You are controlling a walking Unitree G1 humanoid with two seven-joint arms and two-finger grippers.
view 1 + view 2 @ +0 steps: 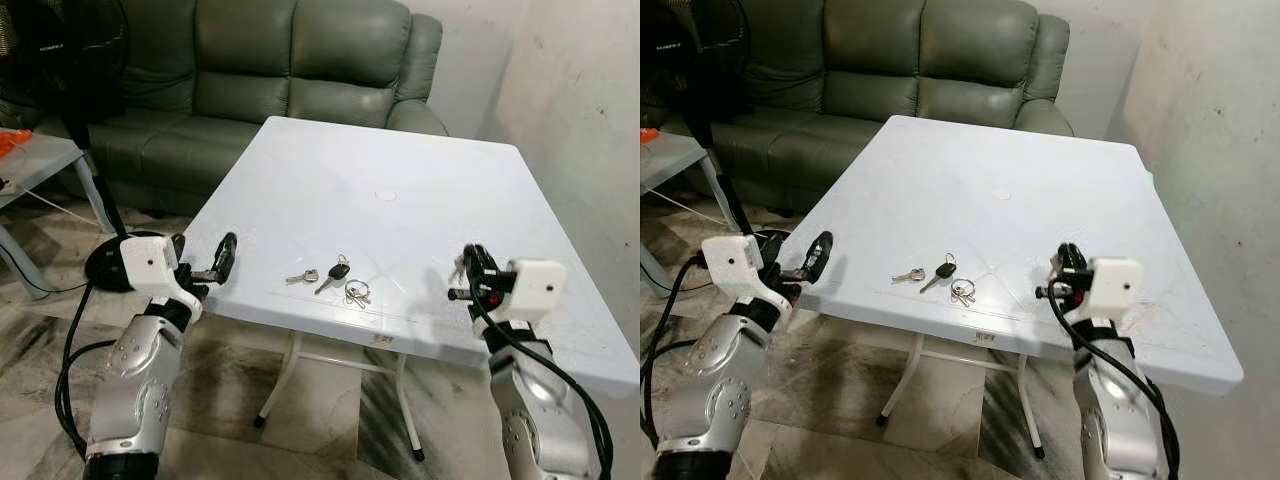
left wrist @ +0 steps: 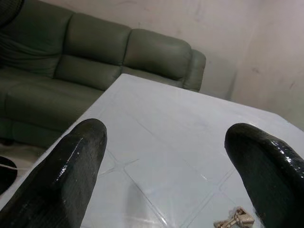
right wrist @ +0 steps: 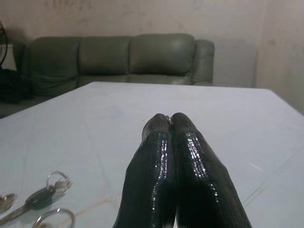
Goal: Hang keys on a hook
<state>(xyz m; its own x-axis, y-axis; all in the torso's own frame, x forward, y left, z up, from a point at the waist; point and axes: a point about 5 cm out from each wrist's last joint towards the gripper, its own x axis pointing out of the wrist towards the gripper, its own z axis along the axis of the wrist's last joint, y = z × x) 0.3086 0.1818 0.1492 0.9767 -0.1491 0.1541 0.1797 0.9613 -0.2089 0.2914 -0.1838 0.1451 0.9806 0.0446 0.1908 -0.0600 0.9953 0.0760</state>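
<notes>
Clearly the job has only partly been done: the other keys (image 1: 336, 279) lie loose on the white table (image 1: 420, 160), near its front edge, roughly midway between the two arms and touched by neither. They look like a small bunch: a silver key, a black-headed key and a ring or two, though the bits are too small to sort out with confidence. The left gripper (image 1: 218, 262) hovers at the table's left edge, fingers (image 2: 71, 166) spread wide and holding nothing. The right gripper (image 1: 463, 272) hovers well above the table to the right of the keys, fingers (image 3: 190, 161) pressed together with a key between them. I can make out no hook, so hanging remains to be done. A green sofa (image 1: 290, 60) stands behind the table.
</notes>
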